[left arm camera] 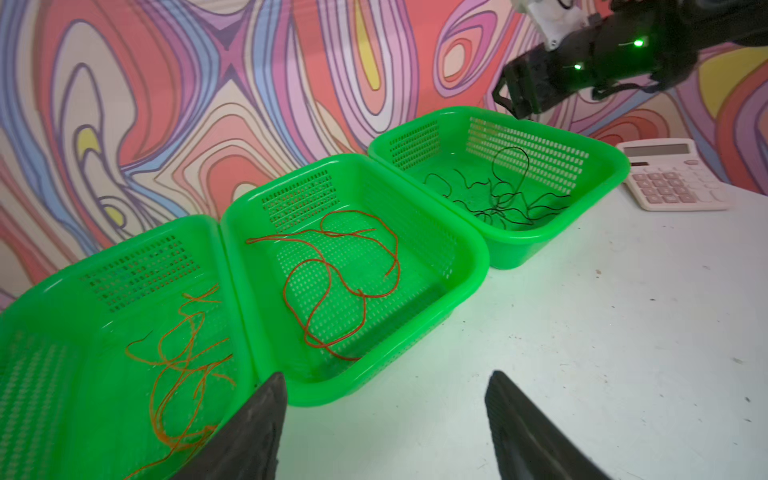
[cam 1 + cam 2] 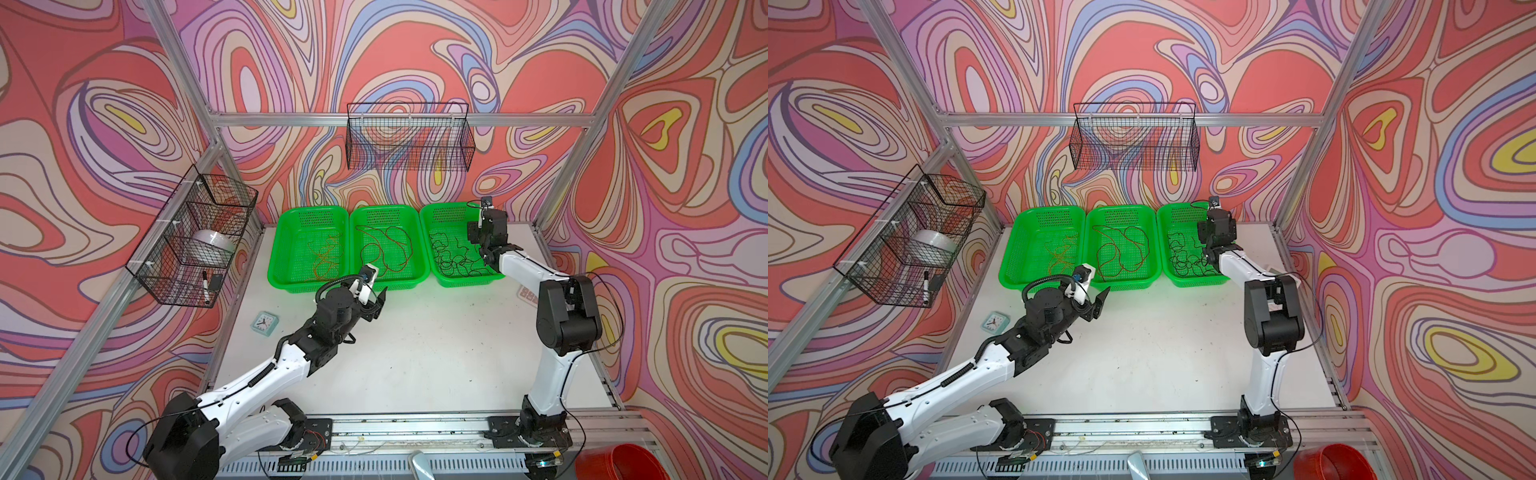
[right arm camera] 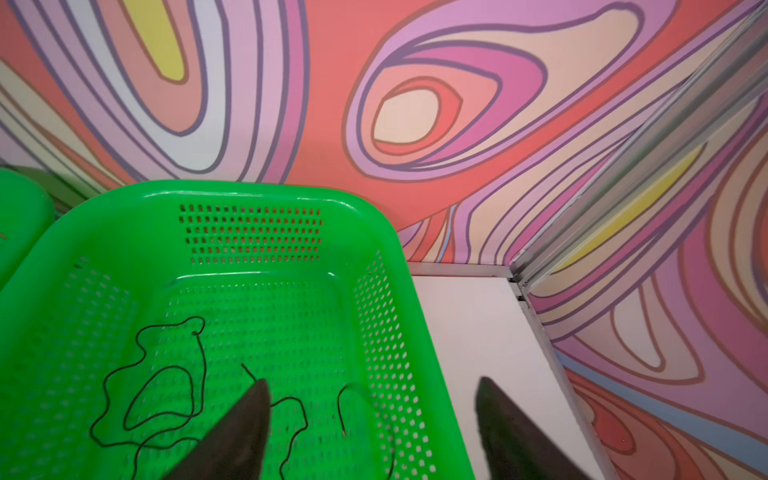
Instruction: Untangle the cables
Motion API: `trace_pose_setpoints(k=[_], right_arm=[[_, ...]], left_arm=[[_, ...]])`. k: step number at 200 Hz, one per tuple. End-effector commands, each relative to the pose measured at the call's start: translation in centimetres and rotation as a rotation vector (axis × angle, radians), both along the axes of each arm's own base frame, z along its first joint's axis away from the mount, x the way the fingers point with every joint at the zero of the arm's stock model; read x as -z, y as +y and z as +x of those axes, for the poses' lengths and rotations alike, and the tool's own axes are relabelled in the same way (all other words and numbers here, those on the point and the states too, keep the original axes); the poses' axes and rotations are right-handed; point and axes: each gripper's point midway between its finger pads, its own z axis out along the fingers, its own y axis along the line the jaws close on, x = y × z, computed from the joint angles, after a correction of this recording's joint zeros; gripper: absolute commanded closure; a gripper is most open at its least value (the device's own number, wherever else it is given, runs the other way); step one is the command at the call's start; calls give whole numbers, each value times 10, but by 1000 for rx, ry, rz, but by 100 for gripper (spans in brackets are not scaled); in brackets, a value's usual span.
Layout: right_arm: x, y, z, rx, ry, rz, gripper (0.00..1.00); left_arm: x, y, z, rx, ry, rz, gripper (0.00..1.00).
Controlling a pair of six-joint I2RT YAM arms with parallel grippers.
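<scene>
The white table [image 2: 415, 353] is smooth and flecked with dark specks. Two black wire-mesh racks hang on the swirl-patterned walls. The back rack [image 2: 409, 137] is a long box. The side rack [image 2: 195, 232] has compartments that hold a white bowl and a marker [image 2: 205, 286].

Three bright green plastic baskets stand side by side along the table's back edge, touching rim to rim. All three are rectangular with rounded corners and perforated walls and floors: the left basket [image 2: 276, 253], the middle basket [image 2: 384, 209] and the right basket [image 2: 446, 206]. A red bucket [image 2: 623, 461] sits off the near right corner.

A white calculator [image 1: 673, 174] with pinkish keys lies near the right edge, beside the right basket; its key marks are too blurred to read. A pale blue square clock [image 2: 264, 322] lies near the left edge.

The left gripper [image 1: 386, 376] hangs over the table just in front of the left and middle baskets, its dark tapered fingers spread with nothing between them. The right gripper [image 3: 372, 379] is above the right basket's right wall, also spread wide and empty.

Thin orange cables [image 2: 326, 259] lie looped in the left basket, red cables [image 2: 384, 249] in the middle basket and black cables [image 2: 451, 259] in the right basket.
</scene>
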Motion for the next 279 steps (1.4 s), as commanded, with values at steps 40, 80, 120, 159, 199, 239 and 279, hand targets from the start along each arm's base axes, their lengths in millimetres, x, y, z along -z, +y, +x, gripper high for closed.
trace_pose_setpoints(k=[40, 80, 120, 159, 199, 239, 279], right_arm=[[-3, 6, -91, -6, 9, 232, 2], [62, 8, -155, -79, 68, 220, 2], [74, -12, -163, -81, -77, 183, 2], [83, -22, -167, -136, -258, 188, 2], [96, -33, -153, -54, -159, 179, 2], [97, -35, -148, -53, -143, 194, 2], [100, -34, -146, -57, -128, 193, 2]], left_arm=[[56, 137, 11, -481, 99, 141, 0], [100, 175, 26, -639, 89, 136, 0], [113, 166, 44, -561, 22, 79, 0], [124, 191, 50, -559, -4, -32, 0], [142, 180, 59, -470, 70, -30, 0], [146, 179, 67, -460, 96, -20, 0], [146, 180, 68, -460, 106, -22, 0]])
